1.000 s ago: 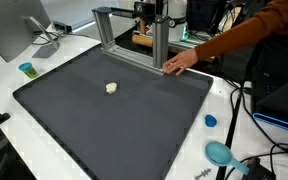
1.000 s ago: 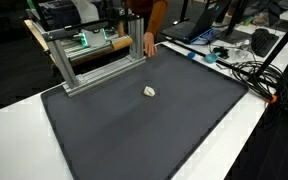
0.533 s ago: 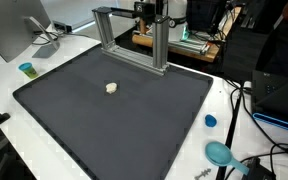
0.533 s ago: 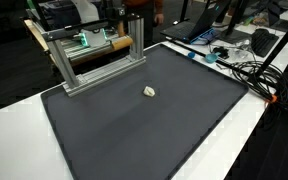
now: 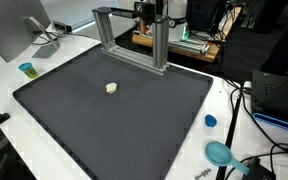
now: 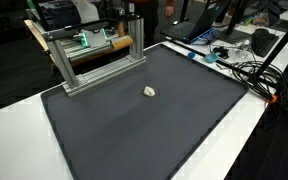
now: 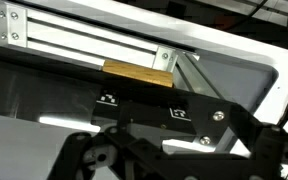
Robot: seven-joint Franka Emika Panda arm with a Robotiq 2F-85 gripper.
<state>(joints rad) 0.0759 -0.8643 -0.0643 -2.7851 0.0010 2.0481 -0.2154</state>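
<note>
My gripper (image 7: 174, 150) stands wide open and has hold of nothing. In the wrist view I see only its dark links low in the picture, and the fingertips I cannot see. Nearest to it is the black top bar of the aluminium frame (image 7: 84, 42). The risk, as I judge it: the spread fingers are near this frame, so a careless move can strike a bar. A small pale piece (image 5: 111, 88) lies well apart, alone on the dark mat (image 5: 134, 130)

A research lab, by its looks: an extruded aluminium frame (image 5: 160, 45) on a white desk (image 5: 62, 47), a monitor (image 5: 9, 30), and tangled cables (image 6: 246, 70).
</note>
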